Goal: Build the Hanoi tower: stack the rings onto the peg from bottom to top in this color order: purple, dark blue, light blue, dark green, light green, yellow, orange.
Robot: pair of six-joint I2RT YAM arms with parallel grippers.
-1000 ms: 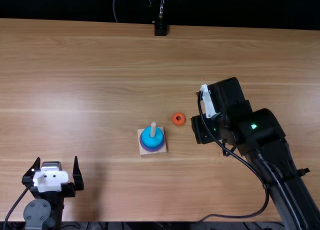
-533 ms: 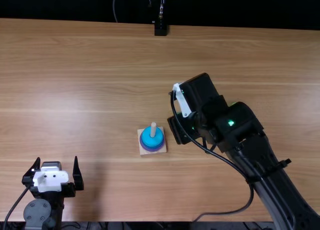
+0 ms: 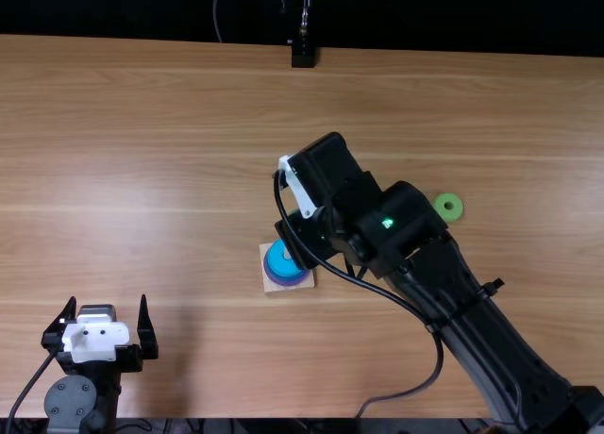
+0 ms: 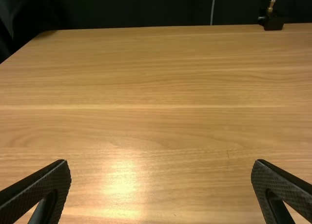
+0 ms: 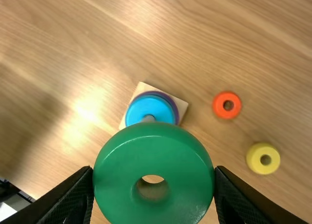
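Observation:
Over the peg's base, my right gripper [image 3: 304, 238] hangs, partly covering the stack. In the right wrist view this gripper [image 5: 154, 169] is shut on the dark green ring [image 5: 114, 177], held between camera and peg. The light blue ring [image 5: 146, 107] lies on a wider purple ring [image 5: 174, 106] around the peg [image 5: 148, 119], on the square wooden base [image 5: 182, 105]; whether a dark blue ring lies between them, I cannot tell. My left gripper [image 3: 107, 302] stands open at the table's near left; in its wrist view the gripper [image 4: 161, 164] has nothing between its fingers.
A light green ring [image 3: 448, 207] lies right of the base, beyond the right arm. The orange ring [image 5: 227, 105] and the yellow ring [image 5: 263, 158] lie beside the base in the right wrist view. A black stand [image 3: 303, 55] is at the table's far edge.
The right arm has swung left across the table, from right of the orange ring to above the base. It now covers the orange ring and has uncovered the light green one. The left arm kept still.

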